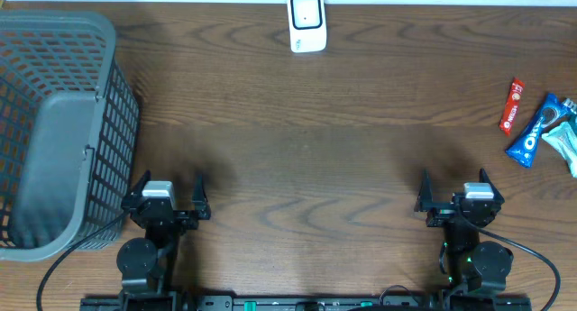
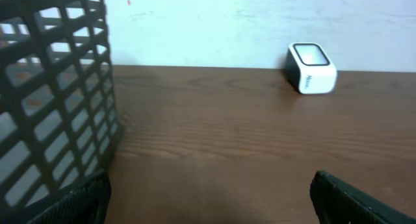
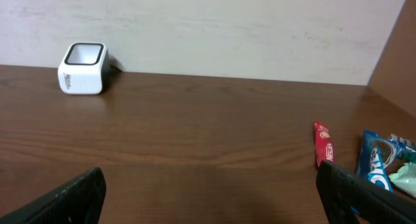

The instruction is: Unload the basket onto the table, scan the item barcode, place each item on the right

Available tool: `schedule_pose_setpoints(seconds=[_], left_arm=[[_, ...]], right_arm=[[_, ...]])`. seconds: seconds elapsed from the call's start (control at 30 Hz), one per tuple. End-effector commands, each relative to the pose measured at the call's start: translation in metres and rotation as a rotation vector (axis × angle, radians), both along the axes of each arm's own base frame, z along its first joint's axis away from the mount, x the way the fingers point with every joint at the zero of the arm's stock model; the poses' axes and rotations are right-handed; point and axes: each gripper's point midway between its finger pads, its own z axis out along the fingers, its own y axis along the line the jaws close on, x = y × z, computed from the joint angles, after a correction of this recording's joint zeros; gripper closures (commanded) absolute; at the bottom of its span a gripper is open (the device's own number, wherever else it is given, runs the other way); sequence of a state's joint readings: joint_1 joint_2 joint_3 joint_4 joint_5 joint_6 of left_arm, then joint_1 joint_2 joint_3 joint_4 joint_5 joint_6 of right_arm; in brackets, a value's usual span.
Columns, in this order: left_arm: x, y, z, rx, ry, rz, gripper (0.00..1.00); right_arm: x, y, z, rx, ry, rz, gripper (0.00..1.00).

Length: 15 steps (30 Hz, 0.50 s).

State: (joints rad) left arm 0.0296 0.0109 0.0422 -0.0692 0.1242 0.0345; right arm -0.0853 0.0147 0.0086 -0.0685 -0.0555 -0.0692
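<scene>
Two grippers: the left gripper (image 1: 171, 187) and the right gripper (image 1: 453, 187) sat at the near edge of the table (image 1: 306, 149), well apart from each other.
Left jaws: spread as wide as they went, with nothing between them.
Right jaws: likewise fully spread and empty.
Scanner: one white scanner (image 1: 306, 22) stood at the far edge, roughly midway between the arms, its dark window turned upward.
Items: a red snack bar (image 1: 512, 105), a blue Oreo packet (image 1: 537, 131) and a pale green packet (image 1: 563, 140) lay close together at the table's right side. The green one was partly cut off by the frame.
Barcode: none could be made out. Which item was meant for scanning was unclear, possibly the red bar as the nearest to the table's centre.
Basket: one grey basket (image 1: 54, 122) stood at the left, just beside the left gripper.
Bearing: all three items lay ahead of the right jaws and off to their right, and far across the table from the left jaws.
Long axis: the red bar ran nearly straight away from the robot, slightly tilted. The Oreo packet lay on a diagonal.
Nearer arm: the right, clearly.
Judgement: the pick seemed to fall to the right arm, closing across the bar's narrow width.
</scene>
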Motion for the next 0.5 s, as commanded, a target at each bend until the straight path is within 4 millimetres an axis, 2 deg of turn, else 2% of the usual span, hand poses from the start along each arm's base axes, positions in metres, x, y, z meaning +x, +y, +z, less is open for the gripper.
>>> schedule_pose_setpoints(seconds=[0.0, 0.47], left_arm=[[0.0010, 0.0047, -0.0167, 0.017, 0.029, 0.028, 0.02], [0.0008, -0.0050, -0.0168, 0.020, 0.029, -0.007, 0.02]], right_arm=[[-0.0003, 0.0010, -0.0002, 0.011, -0.003, 0.001, 0.01], [-0.0003, 0.0010, -0.0002, 0.012, -0.003, 0.001, 0.01]])
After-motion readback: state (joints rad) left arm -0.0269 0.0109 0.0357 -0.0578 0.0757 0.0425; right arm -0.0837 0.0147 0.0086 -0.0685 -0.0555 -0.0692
